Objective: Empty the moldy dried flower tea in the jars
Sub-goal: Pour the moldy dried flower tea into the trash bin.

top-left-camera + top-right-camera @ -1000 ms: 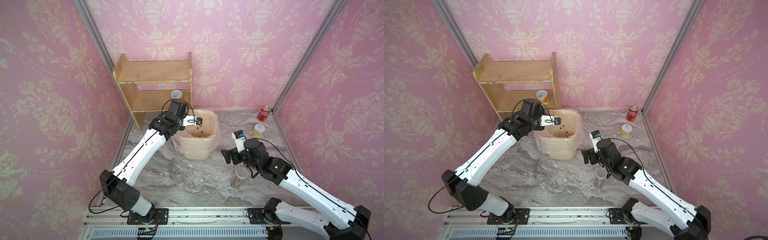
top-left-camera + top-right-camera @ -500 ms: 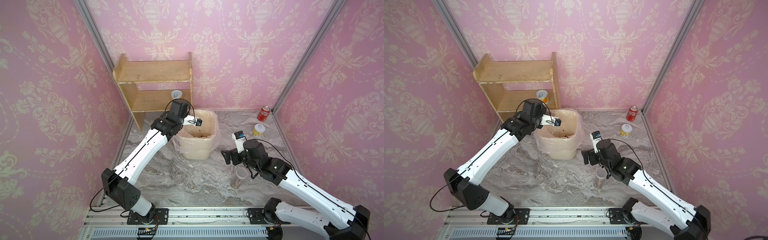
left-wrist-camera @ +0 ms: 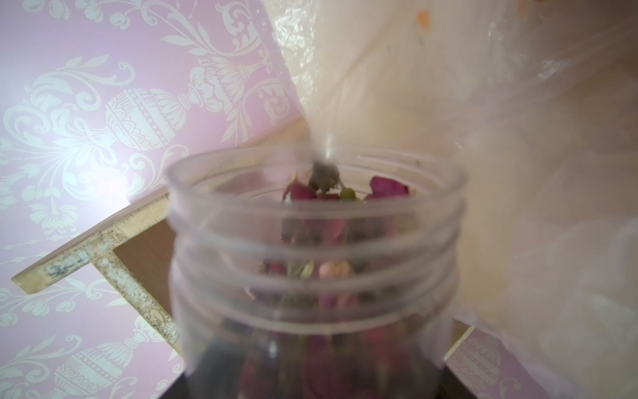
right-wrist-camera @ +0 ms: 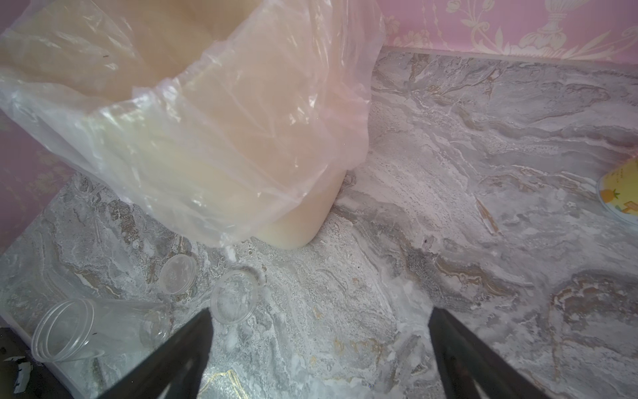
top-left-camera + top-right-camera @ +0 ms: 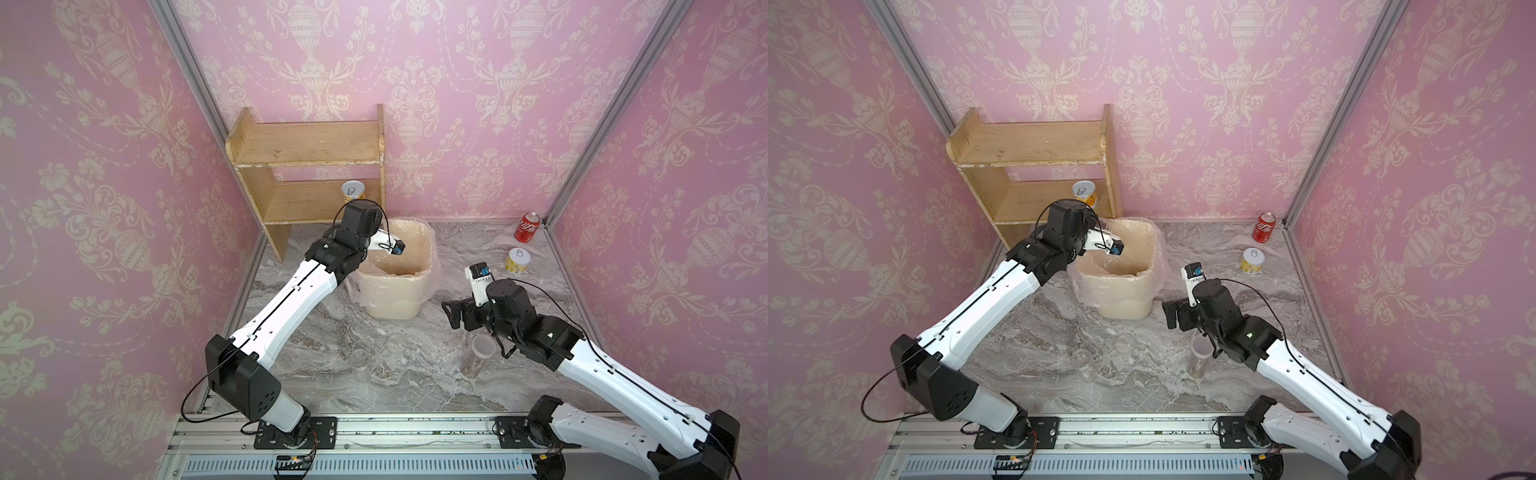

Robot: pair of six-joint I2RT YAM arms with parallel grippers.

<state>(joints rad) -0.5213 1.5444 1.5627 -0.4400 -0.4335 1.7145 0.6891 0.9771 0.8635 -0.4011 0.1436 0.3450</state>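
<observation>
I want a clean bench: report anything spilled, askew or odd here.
No spill shows on the table. Two loose lids lie beside the open empty jar. The liner hangs slack and uneven over the bin. The tall jar stands upright and capped. Nothing else stands out.

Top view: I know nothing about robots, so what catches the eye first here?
Pink patterned walls box in a marble table, where a white arm reaches over a cream bin lined with a plastic bag. Its wrist view shows the clear jar it holds, mouth toward the bag, pink dried buds at the rim. A red can stands in the far right corner.
</observation>
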